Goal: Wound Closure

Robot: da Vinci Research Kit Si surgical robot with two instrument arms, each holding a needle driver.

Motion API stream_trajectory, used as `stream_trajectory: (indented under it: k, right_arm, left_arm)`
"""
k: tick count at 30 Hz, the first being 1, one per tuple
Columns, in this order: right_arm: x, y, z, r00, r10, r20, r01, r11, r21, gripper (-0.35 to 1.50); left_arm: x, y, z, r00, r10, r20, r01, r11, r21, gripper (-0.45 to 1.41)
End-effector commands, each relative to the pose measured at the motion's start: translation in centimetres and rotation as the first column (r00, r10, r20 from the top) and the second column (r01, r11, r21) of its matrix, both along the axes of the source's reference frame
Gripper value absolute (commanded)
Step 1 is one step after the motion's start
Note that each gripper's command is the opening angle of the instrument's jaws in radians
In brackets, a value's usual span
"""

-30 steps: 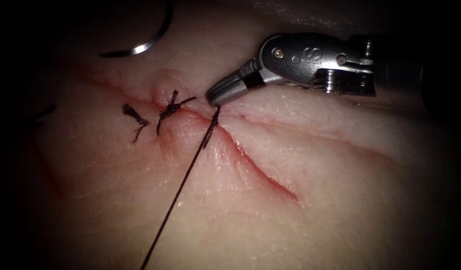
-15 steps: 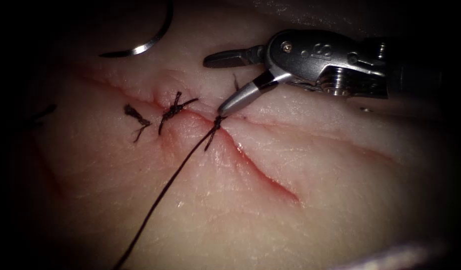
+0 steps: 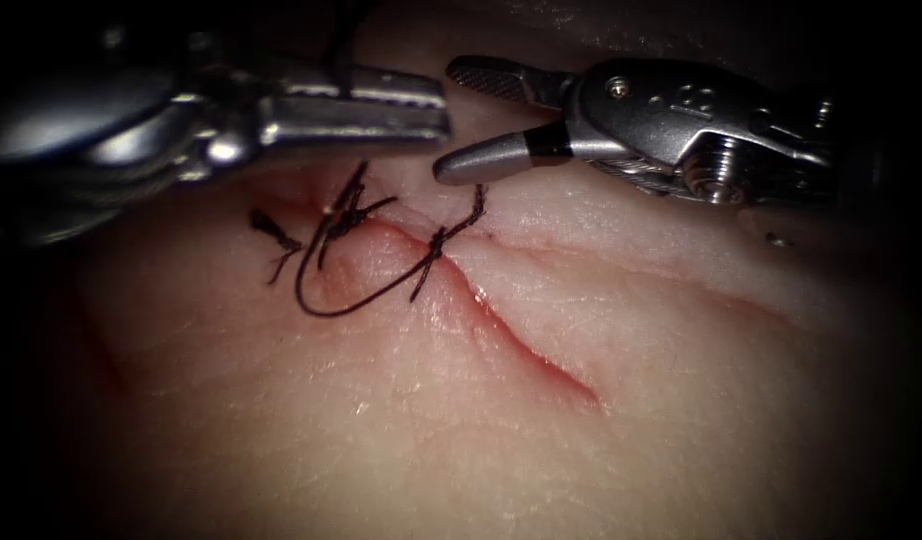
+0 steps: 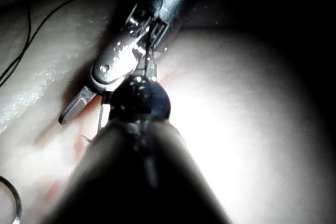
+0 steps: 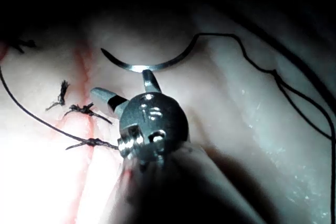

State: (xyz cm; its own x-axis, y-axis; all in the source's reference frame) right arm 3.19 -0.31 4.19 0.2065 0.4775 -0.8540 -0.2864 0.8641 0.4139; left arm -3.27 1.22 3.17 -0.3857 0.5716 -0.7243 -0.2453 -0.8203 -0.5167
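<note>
Needle [image 5: 144, 66] loose on tissue [image 3: 601, 420] (right wrist view), right claw [image 3: 443, 120] spread, empty; left claw [image 3: 421, 105] unclear.

The endoscope looks down from above and in front, close on the cut [image 3: 501, 320] in the tissue [image 3: 601, 440]. The left wrist view looks along its shaft, very near the cut. The right wrist view does likewise (its own tool [image 5: 128, 95] in front), sharing the knots [image 5: 84, 109] beside the cut with the endoscope.
</note>
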Motion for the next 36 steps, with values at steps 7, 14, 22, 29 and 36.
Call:
stream_trajectory:
  k: [7,14,22,29,36]
  right_arm:
    - [0.39,-0.30,-0.04,0.999,0.033,-0.042,-0.032,0.999,0.018,0.00]
    - [0.71,-0.55,0.01,0.999,0.009,-0.053,-0.008,1.000,0.012,-0.35]
    - [0.90,-0.46,0.01,0.994,0.010,-0.108,-0.013,0.999,-0.031,-0.35]
    - [0.92,-0.50,-0.07,0.968,-0.050,-0.245,0.033,0.997,-0.074,-0.35]
    - [0.97,-0.51,-0.24,0.908,-0.103,-0.407,0.074,0.994,-0.085,-0.35]
  left_arm:
    - [-0.23,0.34,0.30,0.998,0.024,0.053,-0.025,0.999,0.024,-0.45]
    - [-0.37,0.50,0.55,0.997,0.015,0.081,-0.020,0.998,0.060,-0.45]
    - [-0.37,0.62,0.82,0.998,-0.042,0.052,0.037,0.995,0.088,-0.45]
    - [-0.34,0.61,1.10,0.998,-0.055,0.041,0.052,0.996,0.072,-0.45]
    - [-0.32,0.52,1.37,0.997,-0.071,0.033,0.069,0.996,0.063,-0.45]
